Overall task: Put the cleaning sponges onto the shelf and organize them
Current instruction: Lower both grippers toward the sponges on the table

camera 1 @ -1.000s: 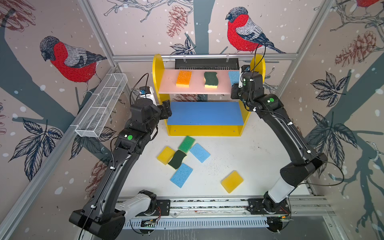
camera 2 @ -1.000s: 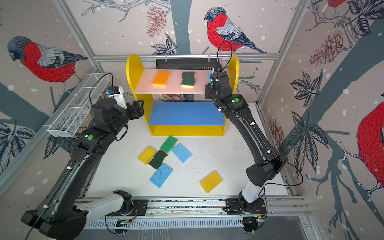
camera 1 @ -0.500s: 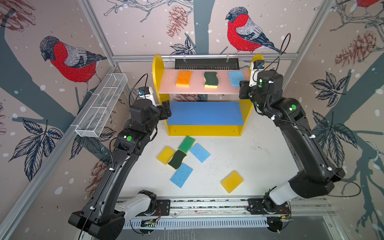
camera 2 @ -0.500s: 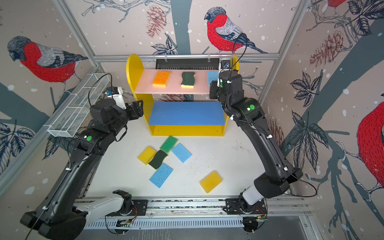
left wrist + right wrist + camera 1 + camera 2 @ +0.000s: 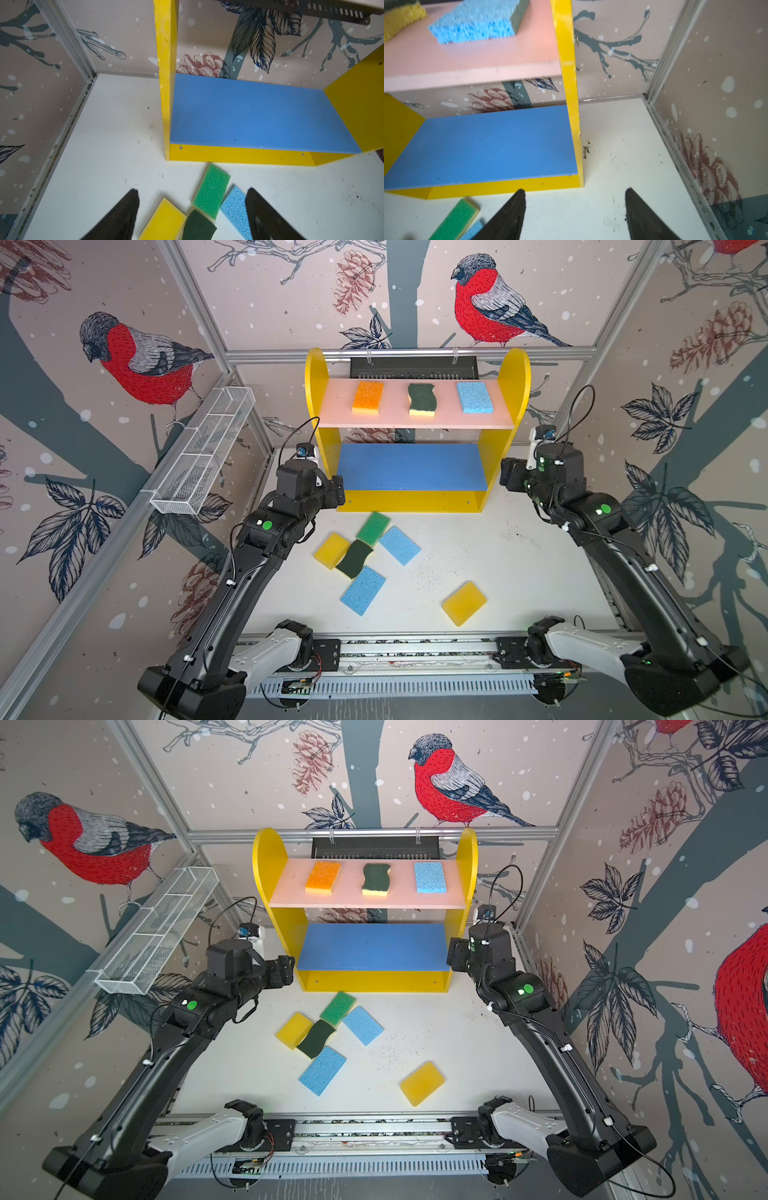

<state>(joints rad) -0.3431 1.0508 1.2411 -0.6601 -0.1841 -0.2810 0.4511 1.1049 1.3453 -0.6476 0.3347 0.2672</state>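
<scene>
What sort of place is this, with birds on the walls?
Probably a robot training booth, not a home: two black arms bolted to a rail, aluminium-framed bird-print walls, and a yellow shelf with sponges.

No legible text, label, brand, number or sign is found in any view. A plain round green mark (image 5: 267, 525) is noted on the left arm (image 5: 232, 597), and a like one on the right arm (image 5: 648, 585). No lettering can be made out on either.
</scene>
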